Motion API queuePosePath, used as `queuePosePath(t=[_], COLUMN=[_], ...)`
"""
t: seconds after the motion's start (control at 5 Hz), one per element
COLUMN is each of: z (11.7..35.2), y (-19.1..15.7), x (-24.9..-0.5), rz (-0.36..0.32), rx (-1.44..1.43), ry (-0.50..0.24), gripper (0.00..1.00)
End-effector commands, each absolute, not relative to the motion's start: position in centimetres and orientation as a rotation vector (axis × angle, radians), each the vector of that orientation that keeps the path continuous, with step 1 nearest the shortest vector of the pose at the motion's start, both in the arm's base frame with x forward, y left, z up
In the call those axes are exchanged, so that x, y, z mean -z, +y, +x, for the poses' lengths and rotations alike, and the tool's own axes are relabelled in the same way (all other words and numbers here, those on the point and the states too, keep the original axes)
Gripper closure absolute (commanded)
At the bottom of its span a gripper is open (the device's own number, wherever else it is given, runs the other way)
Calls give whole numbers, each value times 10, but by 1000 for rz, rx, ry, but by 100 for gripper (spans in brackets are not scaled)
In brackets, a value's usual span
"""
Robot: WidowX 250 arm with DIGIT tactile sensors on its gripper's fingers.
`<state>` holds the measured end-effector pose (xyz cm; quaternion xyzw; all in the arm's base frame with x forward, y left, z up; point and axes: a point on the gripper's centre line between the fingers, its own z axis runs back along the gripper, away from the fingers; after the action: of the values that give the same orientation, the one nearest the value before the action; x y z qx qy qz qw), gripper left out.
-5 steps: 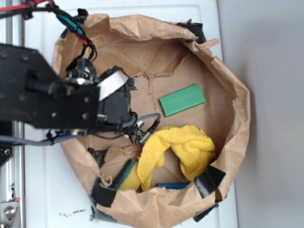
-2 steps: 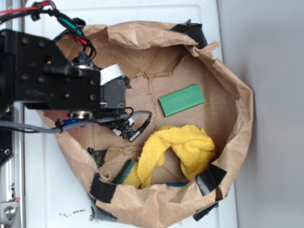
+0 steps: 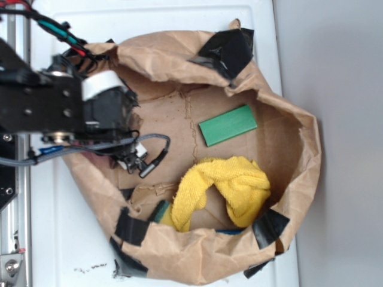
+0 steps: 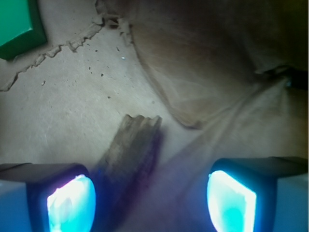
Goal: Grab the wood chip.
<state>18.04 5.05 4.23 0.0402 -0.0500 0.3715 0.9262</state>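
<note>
Seen from the wrist camera, the gripper point(image 4: 152, 200) hangs spread wide over the brown paper floor point(image 4: 72, 111) of the bag, its two glowing blue fingertips point(image 4: 72, 200) at the bottom corners of the frame with nothing between them. The wood chip point(image 4: 130, 145), a rough dark sliver, lies flat on the paper in the gap ahead of the jaws, closer to the pad at the frame's left, its blunt far end pointing up the frame. The jaws do not touch it. Beyond the chip, a ragged tear in the paper runs toward the upper left, where a corner of the green block point(image 4: 17, 24) shows. A crumpled fold of bag wall point(image 4: 203, 63) rises to the upper right.

From the exterior camera, the black arm point(image 3: 42, 110) reaches in over the left rim of the opened paper bag point(image 3: 179, 54), which sits on a white surface point(image 3: 60, 239). The wood chip is hidden beneath the arm in this view. A grey cable point(image 3: 152, 149) loops out from the wrist. Farther into the bag, the green block point(image 3: 228, 125) lies tilted on the floor, well apart from the arm, and a yellow cloth point(image 3: 227, 188) is bunched just below it. Black tape patches point(image 3: 224, 51) mark the bag's rim.
</note>
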Motion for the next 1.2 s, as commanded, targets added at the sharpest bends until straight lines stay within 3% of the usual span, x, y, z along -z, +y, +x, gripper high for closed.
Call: queuePosePath(t=[0.0, 1.0], z=[138, 130], y=[73, 66], x=[-47, -38], rz=[88, 111], rx=[-786, -788], ry=[-93, -111], gripper=[0, 0])
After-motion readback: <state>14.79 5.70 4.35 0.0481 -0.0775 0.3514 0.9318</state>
